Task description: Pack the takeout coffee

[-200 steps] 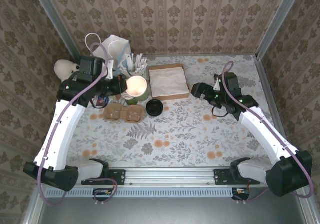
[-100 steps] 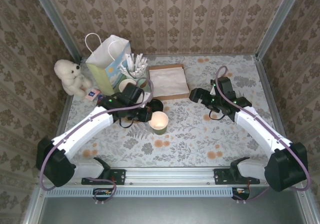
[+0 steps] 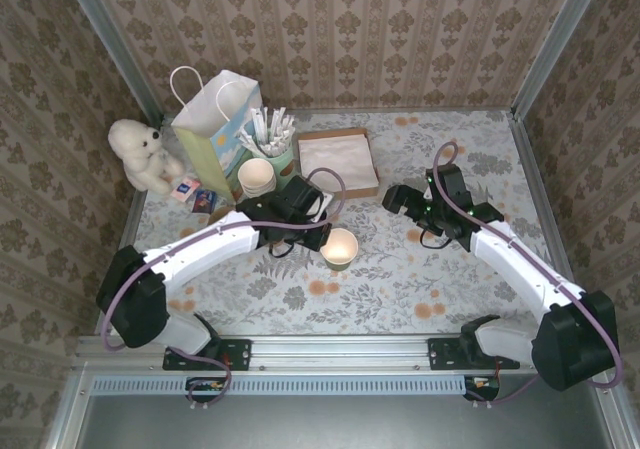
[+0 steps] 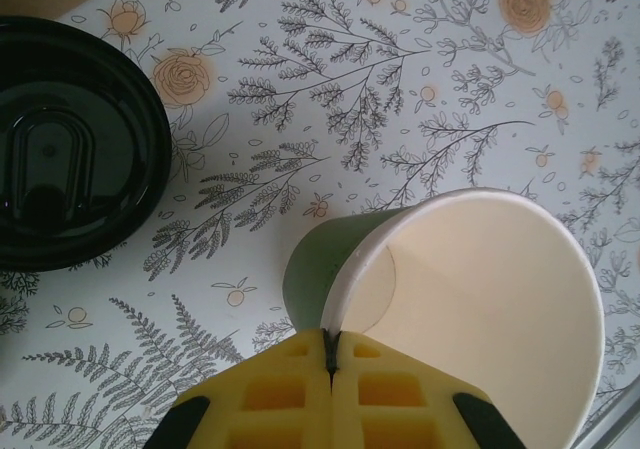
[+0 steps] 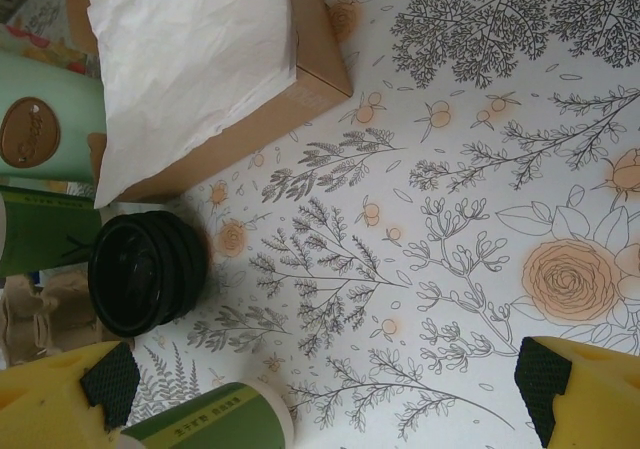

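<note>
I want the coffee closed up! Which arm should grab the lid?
Right. Its jaws are open and empty, with the lid close ahead; the left jaws are pinching the cup by its rim.

Green cup (image 3: 340,249) now nearer centre, away from cup stack (image 3: 257,177).

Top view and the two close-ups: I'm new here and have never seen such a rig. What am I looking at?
Two robot arms are bolted to a flowered table. The wide picture comes from a fixed camera above them; the close-ups come from cameras on each wrist, so the yellow pads are the arms' own fingers. The left gripper is shut on the rim of a lidless green cup; a black lid lies beside it. The right gripper hangs open, holding nothing. Farther back stand a napkin box, cream cups, a gift bag and a teddy bear.
</note>
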Controlling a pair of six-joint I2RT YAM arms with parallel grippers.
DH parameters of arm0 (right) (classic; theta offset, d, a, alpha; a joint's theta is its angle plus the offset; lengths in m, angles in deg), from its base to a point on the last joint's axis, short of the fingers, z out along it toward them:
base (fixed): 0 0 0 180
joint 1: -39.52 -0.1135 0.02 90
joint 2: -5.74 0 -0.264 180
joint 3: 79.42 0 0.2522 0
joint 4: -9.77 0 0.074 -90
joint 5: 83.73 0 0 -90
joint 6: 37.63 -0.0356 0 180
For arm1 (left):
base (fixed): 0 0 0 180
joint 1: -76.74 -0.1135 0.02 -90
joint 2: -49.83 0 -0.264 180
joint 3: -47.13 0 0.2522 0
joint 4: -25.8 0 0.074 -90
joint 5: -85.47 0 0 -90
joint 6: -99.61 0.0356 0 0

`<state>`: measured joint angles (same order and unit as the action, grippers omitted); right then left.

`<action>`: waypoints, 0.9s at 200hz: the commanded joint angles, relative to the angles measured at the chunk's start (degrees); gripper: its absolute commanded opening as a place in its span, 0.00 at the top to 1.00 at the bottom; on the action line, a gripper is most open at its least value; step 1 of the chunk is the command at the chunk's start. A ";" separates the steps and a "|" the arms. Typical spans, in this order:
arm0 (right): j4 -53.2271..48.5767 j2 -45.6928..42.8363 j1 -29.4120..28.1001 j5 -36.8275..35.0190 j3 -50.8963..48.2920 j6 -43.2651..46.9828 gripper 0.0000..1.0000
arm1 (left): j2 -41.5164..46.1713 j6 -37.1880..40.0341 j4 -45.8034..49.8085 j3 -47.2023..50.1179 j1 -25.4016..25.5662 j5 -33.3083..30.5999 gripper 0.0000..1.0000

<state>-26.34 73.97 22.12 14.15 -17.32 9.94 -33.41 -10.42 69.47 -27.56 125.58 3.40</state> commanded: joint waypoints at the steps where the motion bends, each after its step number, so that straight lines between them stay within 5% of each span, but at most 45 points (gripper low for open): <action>1: 0.42 -1.86 0.05 -0.67 -0.90 -0.81 0.00 | -0.56 2.35 -1.51 -0.77 0.53 0.30 0.97; 83: 0.10 -1.08 -0.03 2.77 -0.44 1.27 0.00 | -4.31 0.96 -1.94 -2.60 1.06 4.87 0.92; 161: 0.32 4.88 -1.82 9.75 3.07 5.08 0.01 | 2.21 1.42 -0.95 -3.02 0.63 3.55 0.49; 180: 0.55 7.16 -3.17 11.08 4.98 7.31 0.11 | 5.74 -0.70 -1.34 -1.79 -0.30 -0.19 0.34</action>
<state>-26.45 78.89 20.56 21.91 -16.05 13.92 -33.41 -9.53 67.57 -29.03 126.15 7.13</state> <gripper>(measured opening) 0.936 0.578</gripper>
